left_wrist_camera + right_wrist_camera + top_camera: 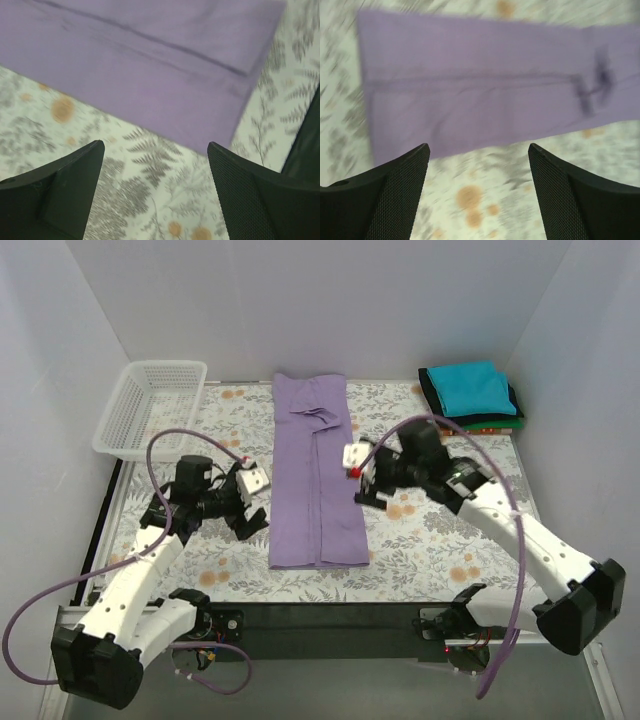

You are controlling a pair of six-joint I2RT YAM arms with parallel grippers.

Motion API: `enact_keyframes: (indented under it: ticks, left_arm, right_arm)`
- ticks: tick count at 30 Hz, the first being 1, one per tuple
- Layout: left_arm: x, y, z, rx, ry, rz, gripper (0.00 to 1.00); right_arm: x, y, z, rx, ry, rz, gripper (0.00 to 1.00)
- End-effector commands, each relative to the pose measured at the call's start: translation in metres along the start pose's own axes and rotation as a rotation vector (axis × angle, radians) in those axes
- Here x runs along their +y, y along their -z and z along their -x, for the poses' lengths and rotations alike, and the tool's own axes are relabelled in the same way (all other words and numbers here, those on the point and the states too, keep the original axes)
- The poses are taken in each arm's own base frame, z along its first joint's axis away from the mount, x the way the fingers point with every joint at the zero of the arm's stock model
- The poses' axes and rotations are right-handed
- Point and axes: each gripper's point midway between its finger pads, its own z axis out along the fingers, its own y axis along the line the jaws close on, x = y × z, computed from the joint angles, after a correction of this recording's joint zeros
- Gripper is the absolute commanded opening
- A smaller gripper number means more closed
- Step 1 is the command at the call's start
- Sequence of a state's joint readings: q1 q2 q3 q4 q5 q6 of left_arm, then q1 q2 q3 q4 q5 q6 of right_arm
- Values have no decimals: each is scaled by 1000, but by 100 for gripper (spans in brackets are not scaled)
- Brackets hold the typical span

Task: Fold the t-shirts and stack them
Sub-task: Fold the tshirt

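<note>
Lavender shirt [315, 470]: we see it folded into a long narrow strip, lying flat down the middle of the table and running from near to far, with a few creases toward its far end.

Shirt and left jaws: in the left wrist view the lavender shirt [150, 65] fills the area beyond the fingertips, its edge and one corner just ahead of them. Only patterned cloth lies between the jaws.

Shirt and right jaws: in the right wrist view, which is blurred, the lavender shirt [480, 95] stretches across the area ahead of the fingertips, and nothing is caught between them.

Left gripper [250, 520]: we find it just left of the strip's near half, with its jaws spread wide and empty [155, 147].

Right gripper [367, 495]: it sits just right of the strip, about midway along it, with its jaws spread wide and empty [479, 147].

Folded stack: at the far right corner, well apart from both grippers, a teal shirt [470, 387] lies on top of a dark green shirt [432, 395], with an orange-red shirt [490, 427] showing at the bottom.

Table cloth [420, 530]: we see a floral print under everything.

Basket [150, 405]: a white mesh basket stands at the far left corner.
</note>
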State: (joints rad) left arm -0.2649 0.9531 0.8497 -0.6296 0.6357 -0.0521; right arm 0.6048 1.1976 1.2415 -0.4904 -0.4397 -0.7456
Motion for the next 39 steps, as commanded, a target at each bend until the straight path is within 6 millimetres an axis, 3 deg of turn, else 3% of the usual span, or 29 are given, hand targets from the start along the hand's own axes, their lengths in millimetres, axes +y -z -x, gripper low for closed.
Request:
enact_keyframes:
  ticks: [1, 2, 3, 5, 9, 11, 15, 18, 23, 29, 31, 36, 39]
  left_arm:
    - [-38, 3, -56, 104, -186, -124, 83]
    - [-48, 5, -61, 96, -214, -144, 82]
    - [-64, 1, -77, 111, -222, -198, 82]
    - [-78, -2, -90, 102, -263, -239, 79]
    - [-96, -17, -118, 129, -262, -296, 70]
    - [-103, -24, -126, 132, -244, -318, 68]
    - [-106, -33, -128, 116, -256, -326, 66]
    - [-108, -35, -131, 120, -260, -334, 66]
    - [-110, -38, -132, 124, -249, -341, 65]
    - [-109, -43, -136, 140, -253, -341, 65]
    - [-108, -45, -137, 147, -261, -337, 64]
    - [-109, -47, -147, 178, -294, -352, 62]
    - [-106, -51, -152, 196, -305, -346, 56]
  right_arm:
    - [90, -10, -92, 293, 45, 234, 85]
    - [119, -11, -110, 320, 48, 295, 83]
    - [129, -13, -116, 325, 45, 313, 83]
    - [150, -16, -133, 336, 34, 355, 81]
    - [169, -26, -155, 339, 88, 378, 73]
    - [176, -33, -155, 316, 127, 389, 71]
    - [190, -37, -165, 313, 172, 412, 69]
    - [198, -42, -161, 277, 194, 436, 66]
    - [212, -48, -178, 291, 220, 468, 62]
    - [229, -50, -191, 313, 204, 515, 52]
    - [228, -51, -198, 335, 211, 507, 47]
    - [234, -53, -206, 364, 182, 525, 14]
    - [233, -54, -207, 371, 179, 523, 3]
